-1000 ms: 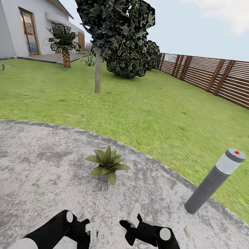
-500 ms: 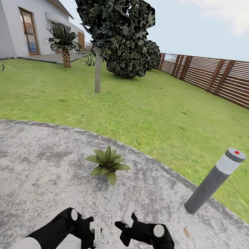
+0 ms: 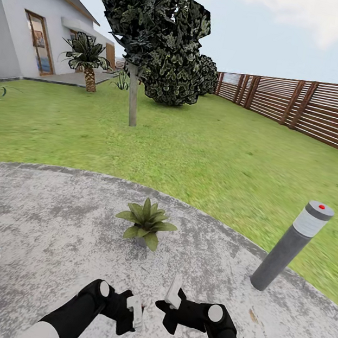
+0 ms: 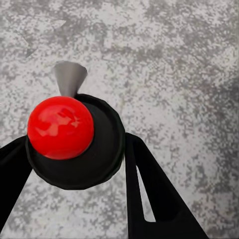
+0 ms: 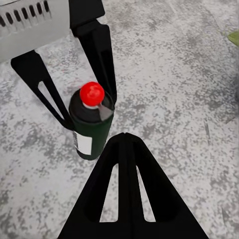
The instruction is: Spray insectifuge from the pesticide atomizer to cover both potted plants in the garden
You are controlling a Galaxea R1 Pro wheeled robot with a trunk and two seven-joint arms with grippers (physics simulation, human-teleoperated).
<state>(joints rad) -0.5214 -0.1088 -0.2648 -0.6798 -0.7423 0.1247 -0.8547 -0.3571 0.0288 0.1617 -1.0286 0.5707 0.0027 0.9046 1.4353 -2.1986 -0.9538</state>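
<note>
**Desk:** What has just changed on the patio?

**Field:** Over the past second the two arms draw together. The left gripper [image 3: 134,309] slides inward, and the right gripper [image 3: 172,296], which closed in first, now holds its place. The two sit just beside each other above the grey paving [image 3: 44,225]. The camera has not moved.

**Desk:** And the pesticide atomizer?

**Field:** It is in the left gripper's grasp. The right wrist view shows the dark green atomizer [image 5: 92,127] pinched between that gripper's two black fingers, its red button on top. In the left wrist view, the fingers press against either side of its black cap, with the grey nozzle [image 4: 68,77] jutting beyond it.

**Desk:** The right gripper?

**Field:** Its fingers meet at the tips with nothing between them. The atomizer stands just ahead of those tips, so it looks as though the right gripper is lining up to press the button.

**Desk:** Where is the target?

**Field:** One potted plant [image 3: 146,221] sits on the paving ahead of both grippers, near but apart. A grey bollard lamp [image 3: 290,247] stands off to the right gripper's outer side. Whether the nozzle faces the plant cannot be told, and no spray is visible, so the covering appears yet to begin.
</note>
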